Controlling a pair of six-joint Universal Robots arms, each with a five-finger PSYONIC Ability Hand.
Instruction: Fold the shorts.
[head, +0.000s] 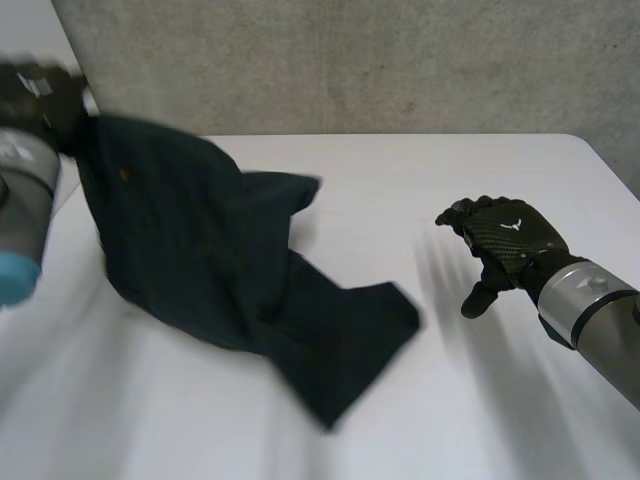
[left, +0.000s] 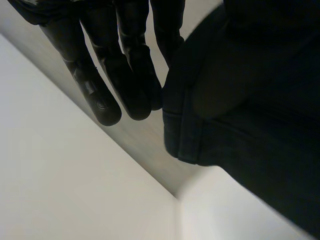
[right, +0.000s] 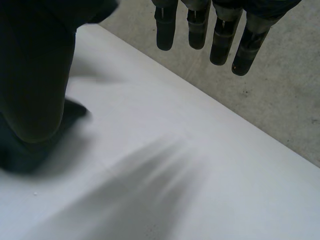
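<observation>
The dark shorts (head: 210, 260) hang from my left hand (head: 45, 95) at the far left, raised above the table. Their lower part trails onto the white table (head: 480, 400) toward the middle. In the left wrist view a hemmed edge of the shorts (left: 250, 100) sits pinched beside my fingers (left: 107, 75). My right hand (head: 505, 245) hovers over the table's right side, open, holding nothing and apart from the cloth. In the right wrist view its fingers (right: 220, 35) hang straight, with a bit of the shorts (right: 20, 155) beyond the thumb.
A grey concrete wall (head: 350, 60) runs behind the table's far edge. Bare white tabletop (right: 175, 175) lies under and around my right hand.
</observation>
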